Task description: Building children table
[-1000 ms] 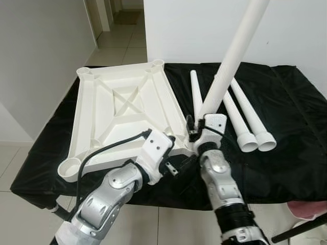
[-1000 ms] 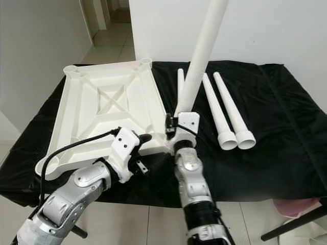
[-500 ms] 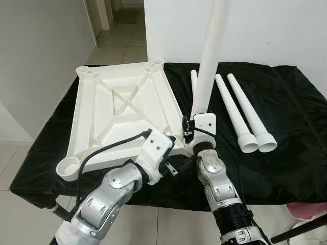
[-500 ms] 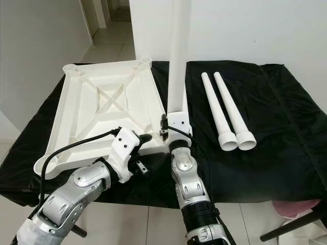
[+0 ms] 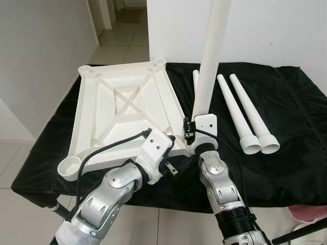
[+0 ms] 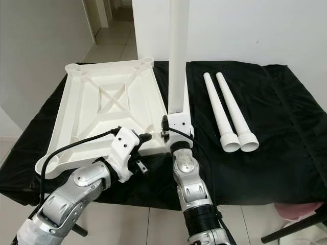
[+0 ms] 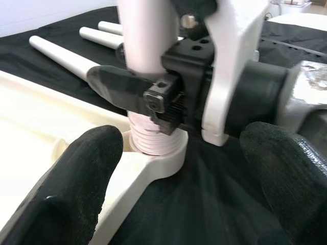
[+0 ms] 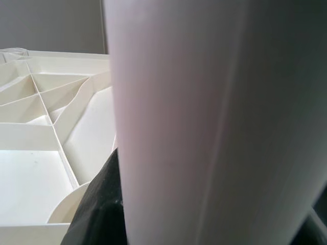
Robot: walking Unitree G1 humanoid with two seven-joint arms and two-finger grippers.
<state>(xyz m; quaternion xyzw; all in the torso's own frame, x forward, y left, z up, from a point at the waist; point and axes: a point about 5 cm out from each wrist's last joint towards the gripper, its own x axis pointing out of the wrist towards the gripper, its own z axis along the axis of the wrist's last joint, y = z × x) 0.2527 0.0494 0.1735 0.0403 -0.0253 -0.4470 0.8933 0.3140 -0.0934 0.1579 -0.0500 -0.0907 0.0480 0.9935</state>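
The white tabletop (image 5: pixel 122 109) lies upside down on the black-covered table (image 5: pixel 291 153). My right gripper (image 5: pixel 191 129) is shut on a long white leg (image 5: pixel 209 56) and holds it upright. The leg's threaded end (image 7: pixel 151 139) sits in the corner socket (image 7: pixel 164 158) at the tabletop's near right corner. In the left wrist view the right gripper's black finger (image 7: pixel 117 84) wraps the leg just above the socket. My left gripper (image 7: pixel 184 173) is open, its fingertips (image 7: pixel 76 184) on either side of that corner, touching nothing. The right wrist view looks along the leg (image 8: pixel 204 127) onto the ribbed underside (image 8: pixel 51 127).
Two more white legs (image 5: pixel 248 115) lie side by side on the cloth to the right, flared ends toward me. A third leg (image 5: pixel 194 79) lies behind the held one. A grey wall (image 5: pixel 36 56) stands on the left, and a tiled corridor (image 5: pixel 117 48) runs beyond the table.
The leg has swung from leaning right to upright over the near right corner socket, with my right gripper still shut on it. My left gripper has stayed open beside that corner.
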